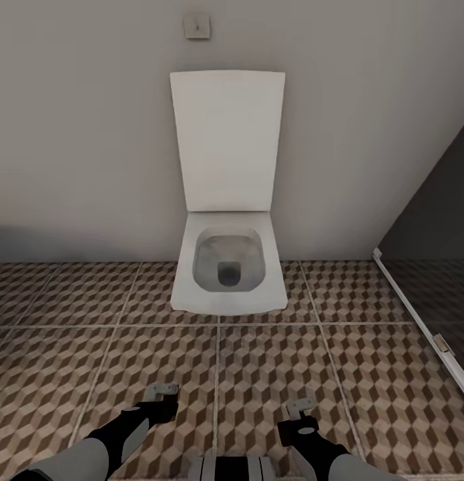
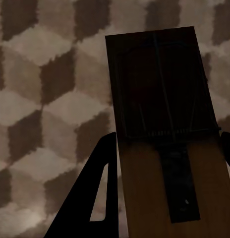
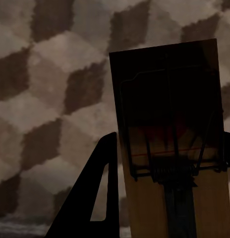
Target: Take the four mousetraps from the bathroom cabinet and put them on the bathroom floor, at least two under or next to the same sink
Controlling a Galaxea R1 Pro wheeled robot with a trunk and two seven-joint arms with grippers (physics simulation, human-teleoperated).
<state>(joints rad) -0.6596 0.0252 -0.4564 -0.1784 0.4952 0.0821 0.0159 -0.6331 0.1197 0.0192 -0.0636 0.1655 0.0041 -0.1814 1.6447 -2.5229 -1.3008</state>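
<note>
My left gripper (image 1: 163,395) hangs low over the cube-patterned bathroom floor (image 1: 258,374), shut on a tan mousetrap (image 2: 159,99) that stands out past its dark fingers (image 2: 102,198). My right gripper (image 1: 300,409) is beside it at the same height, shut on a second mousetrap (image 3: 169,124) with dark wire and a red mark. Both traps are held above the tiles, which show behind them in the wrist views. The cabinet and the sink are out of view.
A white toilet (image 1: 228,267) with its lid up stands against the grey wall straight ahead. The dark glass shower wall (image 1: 432,220) and its white threshold (image 1: 418,314) run along the right. A small plate (image 1: 197,27) is on the wall.
</note>
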